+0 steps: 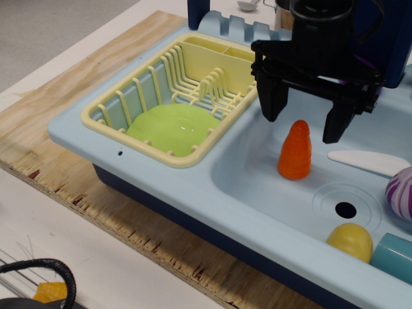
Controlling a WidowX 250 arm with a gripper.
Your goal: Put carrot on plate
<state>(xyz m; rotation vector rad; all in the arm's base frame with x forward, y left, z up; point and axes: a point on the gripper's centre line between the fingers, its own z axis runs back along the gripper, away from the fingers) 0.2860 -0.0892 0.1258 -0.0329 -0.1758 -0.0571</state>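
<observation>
Standing upright on its wide flat base in the sink basin, the carrot is a glossy orange cone with a rounded, ridged tip. It sits directly below the black gripper, between the two spread fingers, which are apart and touch nothing. The lime-green plate lies left of the gripper, inside the pale yellow dish rack.

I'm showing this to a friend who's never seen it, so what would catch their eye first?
Probably the orange carrot standing upright in the pale blue sink, with the black gripper hanging just above it, jaws spread wide to either side of its tip. Next, the lime-green plate lying in the yellow dish rack to the left.
</observation>
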